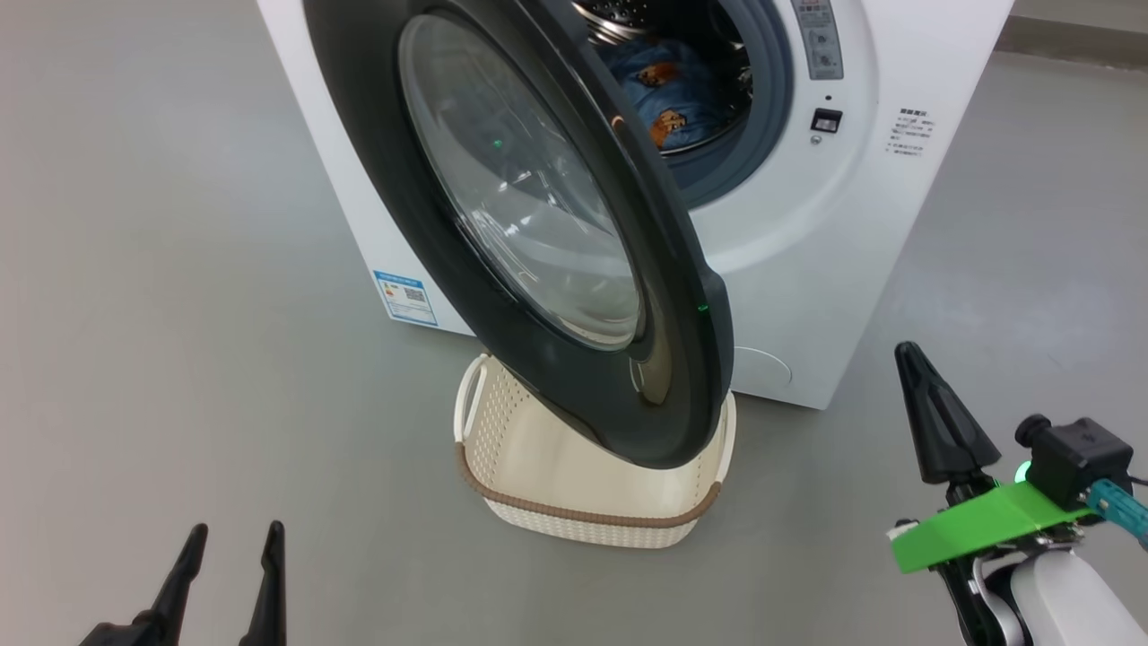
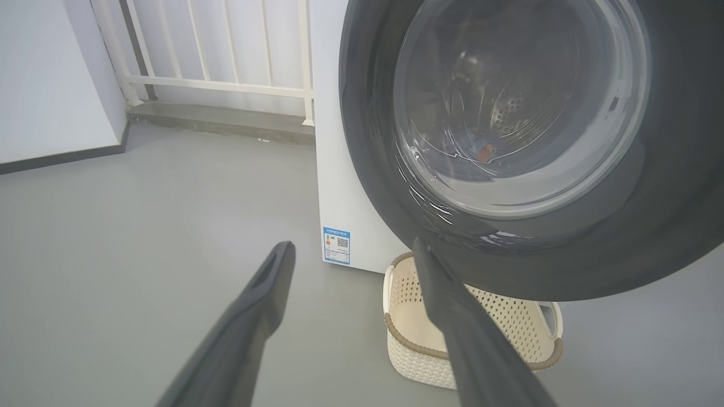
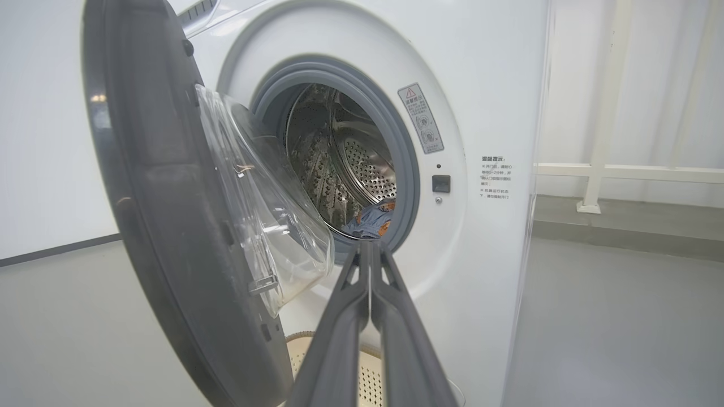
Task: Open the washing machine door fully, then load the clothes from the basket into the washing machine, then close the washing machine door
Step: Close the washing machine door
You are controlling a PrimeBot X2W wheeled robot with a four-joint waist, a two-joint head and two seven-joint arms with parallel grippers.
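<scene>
The door (image 1: 525,202) hides the far end of the basket (image 1: 556,529).

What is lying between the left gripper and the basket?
Bare grey floor separates the left gripper from the basket, as seen in the head view.

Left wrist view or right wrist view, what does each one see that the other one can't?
Left wrist view, not the right: the blue label low on the washing machine, and the open left gripper. Right wrist view, not the left: the steel drum seen straight through the opening, its grey rubber ring, and the shut right gripper. Both: the washing machine door hanging open, the basket below it, and a blue garment inside.
</scene>
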